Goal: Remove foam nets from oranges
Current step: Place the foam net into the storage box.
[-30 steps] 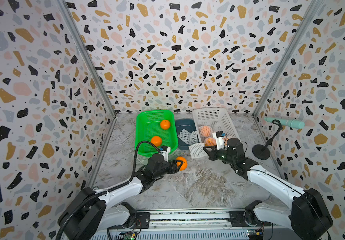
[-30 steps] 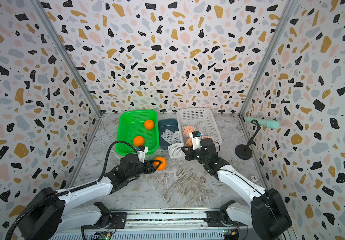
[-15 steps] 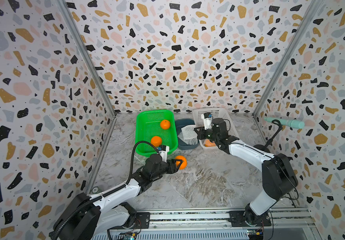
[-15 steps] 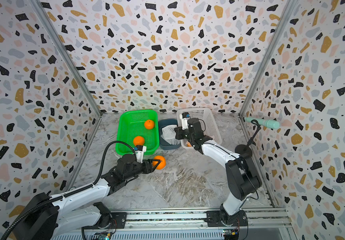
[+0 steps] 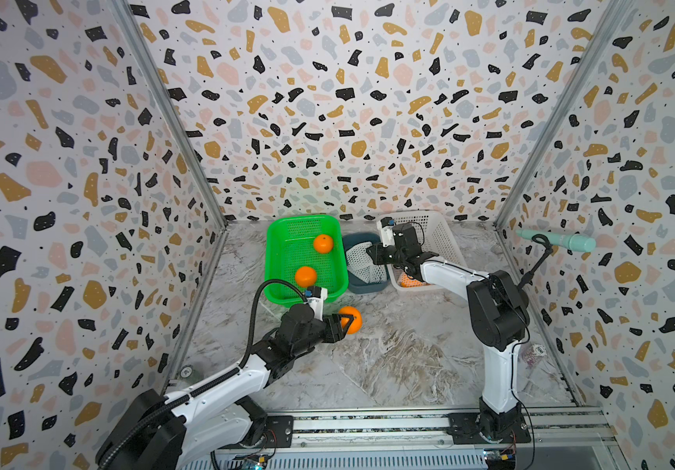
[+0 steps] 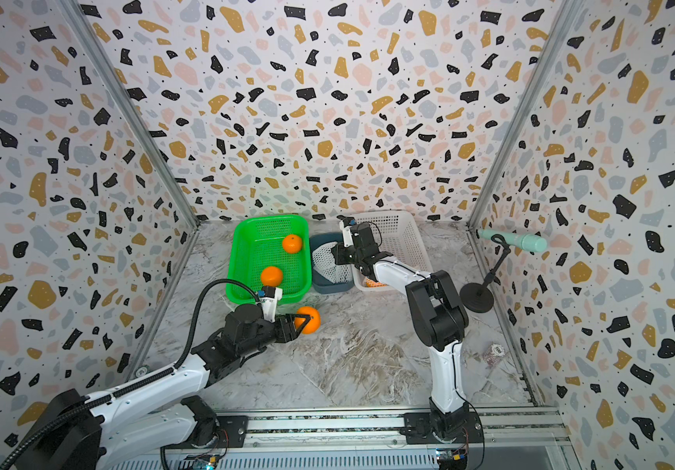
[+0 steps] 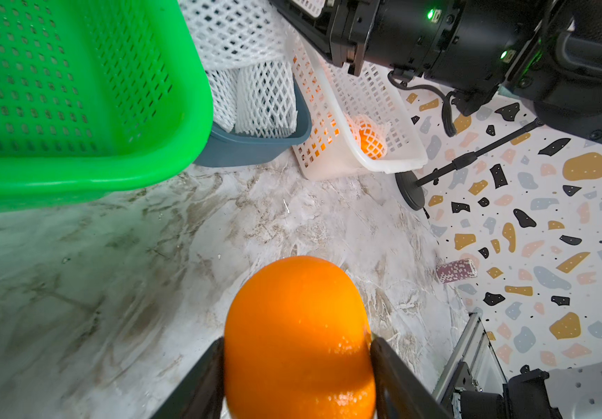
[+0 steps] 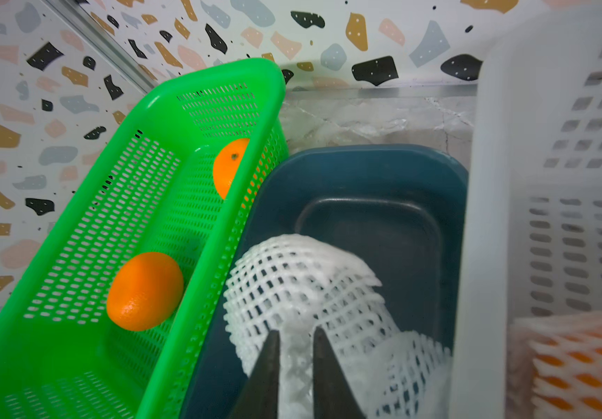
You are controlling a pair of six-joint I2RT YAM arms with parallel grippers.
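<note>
My left gripper (image 5: 346, 321) (image 7: 296, 341) is shut on a bare orange (image 5: 351, 319) (image 7: 297, 326), held just above the marble table in front of the green basket (image 5: 275, 260). Two more bare oranges (image 5: 323, 243) (image 5: 305, 276) lie in that basket. My right gripper (image 5: 372, 256) (image 8: 296, 331) reaches over the dark blue bin (image 8: 365, 170). Its jaws stand slightly apart, with a white foam net (image 8: 303, 275) lying between them and resting on other nets in the bin. A netted orange (image 7: 370, 139) (image 8: 579, 362) lies in the white basket (image 5: 441, 236).
The three containers stand side by side against the back wall. A microphone stand (image 6: 476, 297) with a teal microphone (image 5: 559, 240) is at the right wall. A small stack of chips (image 5: 535, 352) lies near the right edge. Patterned walls enclose three sides.
The right arm swung from mid-table back over the blue bin, carrying the foam net, and its jaws have now parted a little. The left gripper kept its orange in about the same place.
</note>
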